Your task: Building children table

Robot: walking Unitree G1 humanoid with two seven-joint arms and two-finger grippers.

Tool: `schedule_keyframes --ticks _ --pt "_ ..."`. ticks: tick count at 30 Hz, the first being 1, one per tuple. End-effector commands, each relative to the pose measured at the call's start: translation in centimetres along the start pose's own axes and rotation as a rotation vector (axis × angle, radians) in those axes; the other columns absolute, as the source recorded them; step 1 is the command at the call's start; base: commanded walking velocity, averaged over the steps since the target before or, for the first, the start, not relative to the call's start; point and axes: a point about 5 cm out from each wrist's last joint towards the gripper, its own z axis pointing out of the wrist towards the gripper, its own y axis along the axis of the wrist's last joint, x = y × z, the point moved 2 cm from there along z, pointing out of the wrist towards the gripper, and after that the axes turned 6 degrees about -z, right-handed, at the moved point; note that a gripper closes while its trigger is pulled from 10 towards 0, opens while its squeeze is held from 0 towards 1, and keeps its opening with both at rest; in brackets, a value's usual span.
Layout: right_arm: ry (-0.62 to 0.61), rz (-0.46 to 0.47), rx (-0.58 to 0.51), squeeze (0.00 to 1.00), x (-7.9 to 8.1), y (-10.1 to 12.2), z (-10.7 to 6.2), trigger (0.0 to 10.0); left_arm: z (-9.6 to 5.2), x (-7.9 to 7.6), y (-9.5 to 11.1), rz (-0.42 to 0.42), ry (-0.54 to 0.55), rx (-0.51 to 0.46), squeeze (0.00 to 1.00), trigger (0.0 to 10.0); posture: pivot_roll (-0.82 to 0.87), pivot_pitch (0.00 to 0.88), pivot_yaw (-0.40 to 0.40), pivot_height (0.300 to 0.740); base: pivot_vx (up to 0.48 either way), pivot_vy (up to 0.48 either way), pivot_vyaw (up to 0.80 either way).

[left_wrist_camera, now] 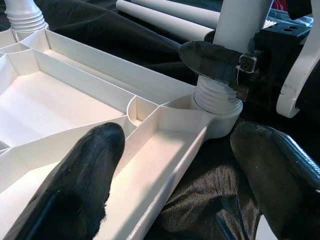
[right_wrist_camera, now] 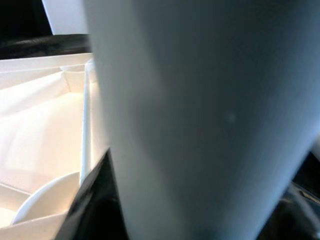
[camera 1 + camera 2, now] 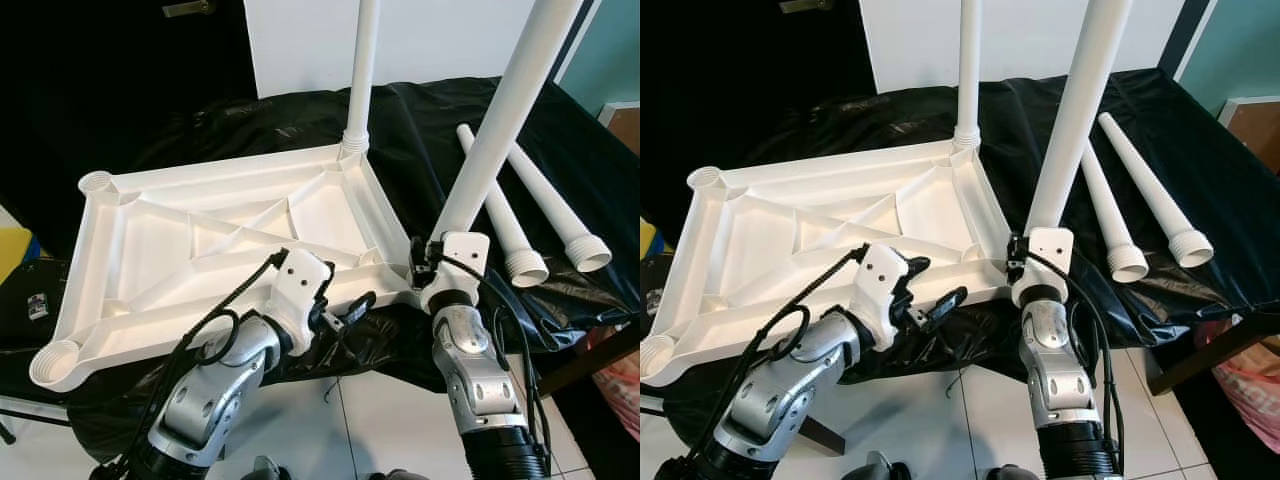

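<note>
The white plastic table top point(image 3: 160, 235) lies upside down on a black cloth, its ribs facing up. One white leg point(image 3: 360, 80) stands fitted in the far right corner socket. A second leg point(image 3: 500, 120) stands in the near right corner socket point(image 1: 220, 120), threaded end down. My right gripper point(image 3: 422, 262) is shut on this leg just above the socket, and the leg point(image 2: 200, 120) looms close in the right wrist view. My left gripper point(image 3: 345, 310) is open, its fingers point(image 1: 75, 185) straddling the top's near rim beside that corner.
Two loose white legs point(image 3: 510, 230) point(image 3: 565, 220) lie side by side on the black cloth point(image 3: 560, 140) at the right. Empty sockets sit at the top's left corners point(image 3: 97, 183) point(image 3: 52, 362). White tiled floor point(image 3: 390, 420) is below the near edge.
</note>
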Motion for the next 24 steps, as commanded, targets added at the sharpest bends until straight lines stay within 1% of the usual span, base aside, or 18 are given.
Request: schedule_keyframes --ticks 1,2,3,5,6,7,10,11,12,14,15,16,17,20,22,23,24 --pt "0.024 0.030 0.060 1.00 0.1 -1.5 -0.7 10.0 0.0 -0.4 -0.4 -0.003 -0.037 0.015 0.00 10.0 -0.02 0.073 -0.013 0.740 0.000 0.000 0.00" --pt "0.024 0.030 0.060 1.00 0.1 -1.5 -0.7 10.0 0.0 -0.4 -0.4 -0.003 -0.037 0.015 0.00 10.0 -0.02 0.073 -0.013 0.740 0.000 0.000 0.00" --pt "0.044 0.039 0.033 1.00 0.0 -1.2 -0.8 10.0 0.1 -0.4 -0.5 -0.004 -0.037 0.015 0.00 10.0 -0.02 0.072 -0.014 0.740 0.000 0.000 0.00" --pt "0.093 0.057 -0.025 1.00 -0.4 -0.3 -1.0 10.0 0.1 -0.4 -0.5 -0.005 -0.038 0.016 0.00 10.0 -0.03 0.073 -0.014 0.740 0.000 0.000 0.00" --pt "0.102 0.060 -0.036 1.00 -0.6 -0.2 -1.0 10.0 0.1 -0.4 -0.5 -0.006 -0.039 0.016 0.00 10.0 -0.03 0.073 -0.014 0.740 0.000 0.000 0.00" --pt "0.125 0.058 -0.052 1.00 -1.0 0.0 -0.9 10.0 0.1 -0.5 -0.5 -0.006 -0.040 0.015 0.00 10.0 -0.03 0.072 -0.012 0.740 0.000 0.000 0.00" --pt "0.143 0.051 -0.063 1.00 -1.4 0.1 -0.9 10.0 0.2 -0.5 -0.5 -0.005 -0.041 0.015 0.00 10.0 -0.03 0.071 -0.011 0.740 0.000 0.000 0.00" --pt "0.173 0.048 -0.069 1.00 -1.8 0.1 -0.8 10.0 0.2 -0.5 -0.4 -0.006 -0.043 0.015 0.00 10.0 -0.03 0.071 -0.011 0.740 0.000 0.000 0.00" --pt "0.201 0.040 -0.082 0.74 -2.0 0.2 -0.7 10.0 0.2 -0.5 -0.5 -0.005 -0.046 0.016 0.00 10.0 -0.04 0.070 -0.005 0.740 0.000 0.000 0.00" --pt "0.218 0.035 -0.090 0.74 -2.1 0.3 -0.7 10.0 0.2 -0.5 -0.5 -0.005 -0.048 0.017 0.00 10.0 -0.04 0.070 -0.005 0.740 0.000 0.000 0.00" --pt "0.301 0.024 -0.114 0.00 -2.1 0.7 -0.6 10.0 0.2 -0.5 -0.5 -0.004 -0.052 0.020 0.00 10.0 -0.04 0.069 0.000 0.740 0.000 0.000 0.00" --pt "0.301 0.024 -0.114 0.00 -2.1 0.7 -0.6 10.0 0.2 -0.5 -0.5 -0.004 -0.052 0.020 0.00 10.0 -0.04 0.069 0.000 0.740 0.000 0.000 0.00" --pt "0.364 0.013 -0.120 0.00 -2.0 0.8 -0.5 10.0 0.2 -0.5 -0.5 -0.001 -0.055 0.022 0.00 10.0 -0.04 0.070 0.000 0.740 0.000 0.000 0.00" --pt "0.489 -0.006 -0.121 0.00 -2.0 0.8 -0.2 10.0 0.3 -0.4 -0.6 0.002 -0.057 0.025 0.00 10.0 -0.05 0.070 0.003 0.740 0.000 0.000 0.00" --pt "0.489 -0.006 -0.121 0.00 -2.0 0.8 -0.2 10.0 0.3 -0.4 -0.6 0.002 -0.057 0.025 0.00 10.0 -0.05 0.070 0.003 0.740 0.000 0.000 0.00" --pt "0.574 -0.047 -0.125 0.00 -2.0 0.7 0.2 10.0 0.4 -0.3 -0.5 0.002 -0.054 0.024 0.00 10.0 -0.04 0.071 0.004 0.740 0.000 0.000 0.00" --pt "0.574 -0.047 -0.125 0.00 -2.0 0.7 0.2 10.0 0.4 -0.3 -0.5 0.002 -0.054 0.024 0.00 10.0 -0.04 0.071 0.004 0.740 0.000 0.000 0.00"
